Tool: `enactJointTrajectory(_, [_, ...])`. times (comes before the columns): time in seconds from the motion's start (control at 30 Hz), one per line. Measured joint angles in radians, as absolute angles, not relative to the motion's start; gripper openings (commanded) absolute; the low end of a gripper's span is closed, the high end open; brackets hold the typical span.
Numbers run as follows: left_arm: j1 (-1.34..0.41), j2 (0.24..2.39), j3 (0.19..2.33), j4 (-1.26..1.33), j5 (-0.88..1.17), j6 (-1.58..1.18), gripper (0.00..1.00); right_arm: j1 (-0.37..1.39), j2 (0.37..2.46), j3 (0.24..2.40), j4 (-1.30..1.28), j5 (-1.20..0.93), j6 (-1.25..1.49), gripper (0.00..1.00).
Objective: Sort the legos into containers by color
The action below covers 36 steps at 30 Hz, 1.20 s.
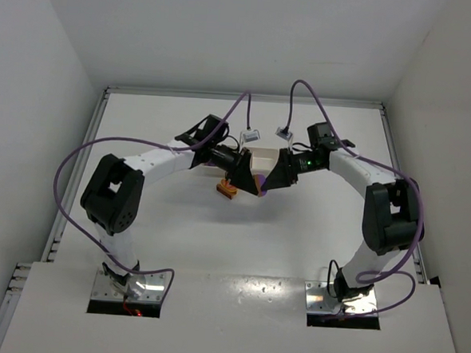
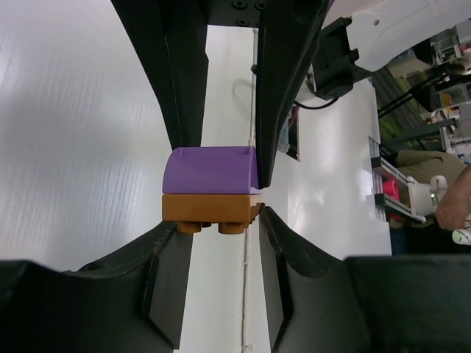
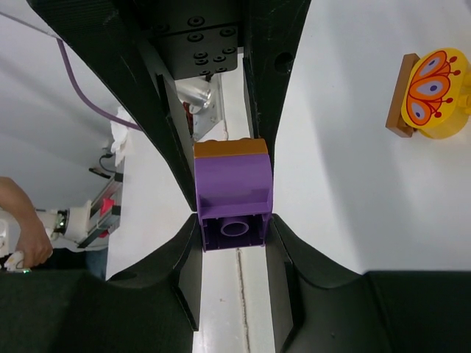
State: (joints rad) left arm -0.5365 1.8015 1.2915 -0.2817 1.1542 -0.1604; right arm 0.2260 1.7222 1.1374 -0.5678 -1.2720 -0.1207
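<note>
A purple brick [image 2: 210, 169] is stacked on a reddish-brown brick [image 2: 210, 206], and both are held in the air between my two grippers. My left gripper [image 2: 217, 220] is shut on the reddish-brown brick at its fingertips. My right gripper [image 3: 234, 220] is shut on the purple brick [image 3: 232, 191], with the brown brick [image 3: 229, 147] beyond it. In the top view the grippers meet tip to tip, left [image 1: 247, 184] and right [image 1: 269, 182], just in front of the white tray [image 1: 261, 156], which is mostly hidden behind them.
A yellow-orange brick with a butterfly print [image 3: 434, 88] is joined to a thin brown brick [image 3: 401, 99] and lies on the table beside the grippers. It also shows in the top view [image 1: 227, 189]. Purple cables arc over both arms.
</note>
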Motion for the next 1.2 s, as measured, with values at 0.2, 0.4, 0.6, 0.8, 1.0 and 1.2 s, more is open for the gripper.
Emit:
enactJointTrajectory(0.2, [-0.537,1.767,1.229,-0.197,1.145,-0.165,0.00,0.212,1.722,1.123,-0.569,-1.287,-0.127,0.00])
enactJointTrajectory(0.4, [-0.537,1.717,1.159,-0.193,1.156,-0.148,0.00,0.104,1.721,1.122,-0.561,-1.282,-0.101,0.00])
enactJointTrajectory(0.6, [-0.537,1.712,1.139,-0.192,1.143,-0.143,0.33,0.048,1.695,1.104,-0.539,-1.283,-0.080,0.00])
enactJointTrajectory(0.8, [-0.535,1.715,1.157,-0.192,1.119,-0.176,0.57,0.080,1.668,1.090,-0.527,-1.288,-0.071,0.00])
enactJointTrajectory(1.0, [-0.530,1.727,1.233,-0.185,1.118,-0.197,0.66,0.120,1.667,1.087,-0.524,-1.291,-0.069,0.00])
enactJointTrajectory(1.2, [-0.521,1.751,1.275,-0.170,1.105,-0.208,0.66,0.158,1.663,1.079,-0.523,-1.292,-0.067,0.00])
